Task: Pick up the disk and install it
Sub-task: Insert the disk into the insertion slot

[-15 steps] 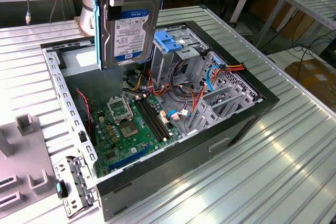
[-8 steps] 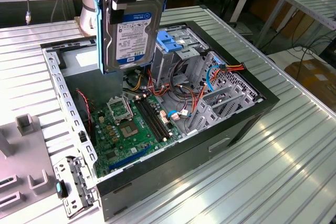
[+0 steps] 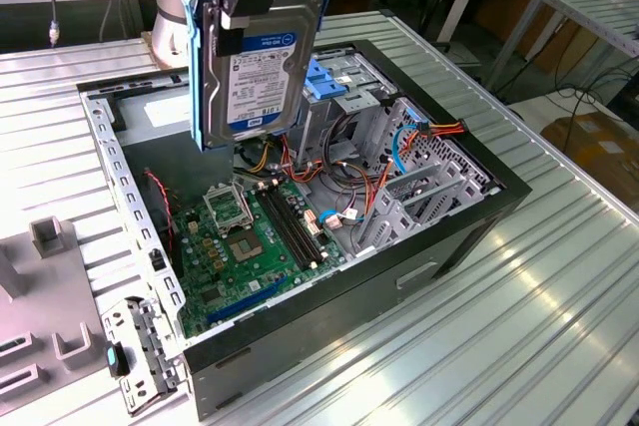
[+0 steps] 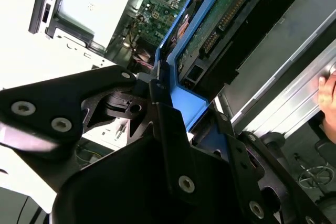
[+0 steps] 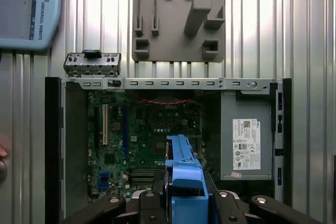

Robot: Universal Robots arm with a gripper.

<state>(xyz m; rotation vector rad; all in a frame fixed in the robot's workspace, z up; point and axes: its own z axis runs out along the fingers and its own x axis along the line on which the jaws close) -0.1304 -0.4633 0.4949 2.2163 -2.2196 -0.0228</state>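
The gripper [image 3: 236,9] is closed on the upper end of the disk [image 3: 255,72], pinching it; the disk hangs upright in the upper left of the exterior view, label towards the camera, blue rails along its edges; it is above the open case [image 3: 329,316] and clear of it, over the end nearest the arm; the case lies on its side on the ribbed table [image 3: 519,346], with the board [image 3: 240,246] exposed inside; a blue bracket [image 3: 324,82] sits in the bay just to the exterior view's right of the disk; a grey fixture [image 3: 50,276] lies on the table at the lower left of that view; in the first wrist view the disk's blue edge juts over the board, and the power supply [image 5: 247,142] sits beside the board in the case; in the second wrist view a hand [image 4: 328,90] shows near the table's edge.
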